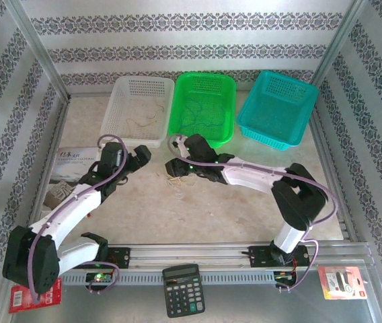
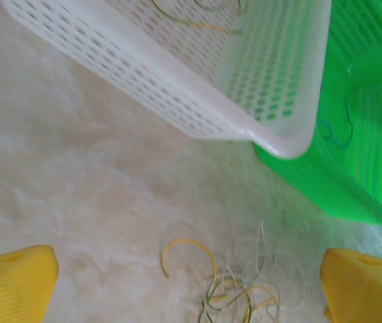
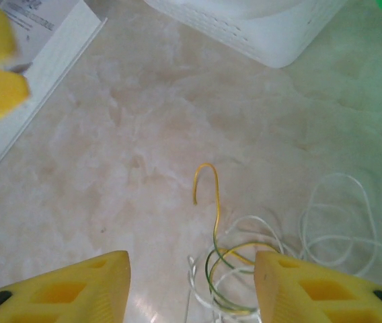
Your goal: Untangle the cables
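Note:
The cables (image 1: 175, 180) lie as a small tangle of yellow-green and whitish curly strands on the table, in front of the green basket. My right gripper (image 1: 175, 168) hovers just over them. In the right wrist view its yellow fingers (image 3: 189, 272) stand open on either side of the tangle (image 3: 235, 269), with a hooked yellow strand (image 3: 208, 182) reaching forward. Nothing is pinched. My left gripper (image 1: 139, 156) sits to the left of the tangle, open wide (image 2: 189, 286), and the strands (image 2: 245, 293) lie low between its fingers, nearer the right one.
A white basket (image 1: 132, 140) with a few tan strands, a green basket (image 1: 198, 139) with thin bluish strands and a teal basket (image 1: 265, 138) stand along the back. A booklet (image 1: 70, 165) lies at the left. A calculator (image 1: 182, 289) sits by the near rail.

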`<action>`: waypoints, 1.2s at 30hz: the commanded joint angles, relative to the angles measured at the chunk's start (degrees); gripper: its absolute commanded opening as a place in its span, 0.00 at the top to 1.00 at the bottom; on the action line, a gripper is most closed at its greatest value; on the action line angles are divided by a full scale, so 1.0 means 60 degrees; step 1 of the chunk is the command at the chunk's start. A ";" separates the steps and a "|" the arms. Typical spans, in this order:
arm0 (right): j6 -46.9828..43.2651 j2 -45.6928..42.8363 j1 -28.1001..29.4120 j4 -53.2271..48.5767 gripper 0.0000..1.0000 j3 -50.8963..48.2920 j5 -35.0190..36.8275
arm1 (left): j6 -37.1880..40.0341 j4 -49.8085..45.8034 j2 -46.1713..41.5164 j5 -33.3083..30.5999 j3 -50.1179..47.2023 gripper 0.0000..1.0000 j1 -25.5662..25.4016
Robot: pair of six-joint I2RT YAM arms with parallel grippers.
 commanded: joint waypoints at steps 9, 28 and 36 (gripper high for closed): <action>-0.1344 0.2195 0.0510 -0.1640 0.55 0.2159 0.0851 | -0.0098 -0.0228 -0.0375 0.1213 -0.0108 0.00 0.1177; -0.1611 0.3835 0.0474 -0.2133 0.66 0.3703 0.1596 | -0.0176 -0.0037 -0.0404 0.1398 -0.0202 0.00 0.1266; -0.1533 0.3809 0.0424 -0.2079 0.91 0.3618 0.1294 | -0.0174 0.0066 -0.0390 0.1482 -0.0277 0.00 0.1268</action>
